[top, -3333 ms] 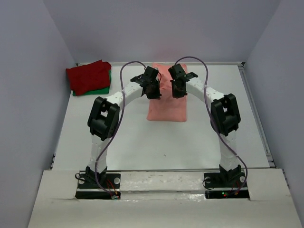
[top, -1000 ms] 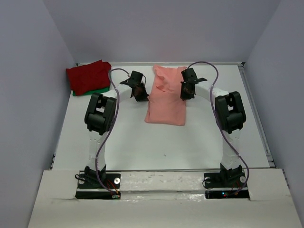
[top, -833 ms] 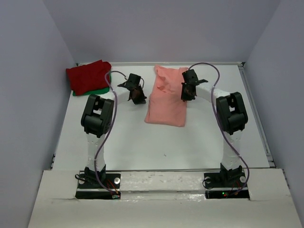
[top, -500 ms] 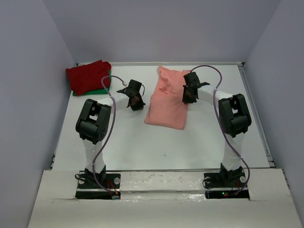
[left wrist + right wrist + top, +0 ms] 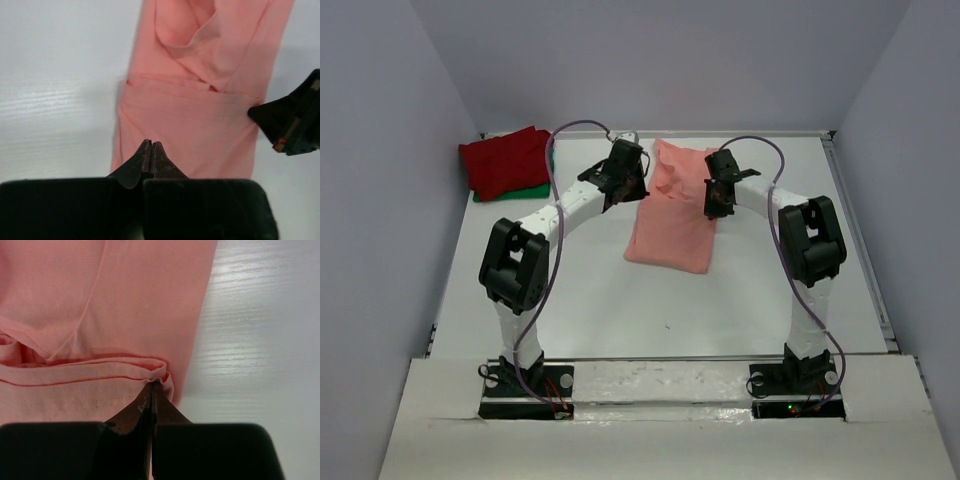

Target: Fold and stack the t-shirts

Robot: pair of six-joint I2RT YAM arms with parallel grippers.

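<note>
- Pink shirt (image 5: pixel 670 215) lies mid-table (image 5: pixel 620 300), partly folded.
- Left tool (image 5: pixel 151 145) is closed, empty, over the pink shirt.
- Right tool (image 5: pixel 152 385) is closed, pinching its folded right edge.
- Red shirt (image 5: pixel 500 160) sits on green shirt (image 5: pixel 538 186), far-left corner.

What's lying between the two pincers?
The salmon-pink t-shirt, flat on the table; the top view shows it between the left pincer and right pincer.
</note>
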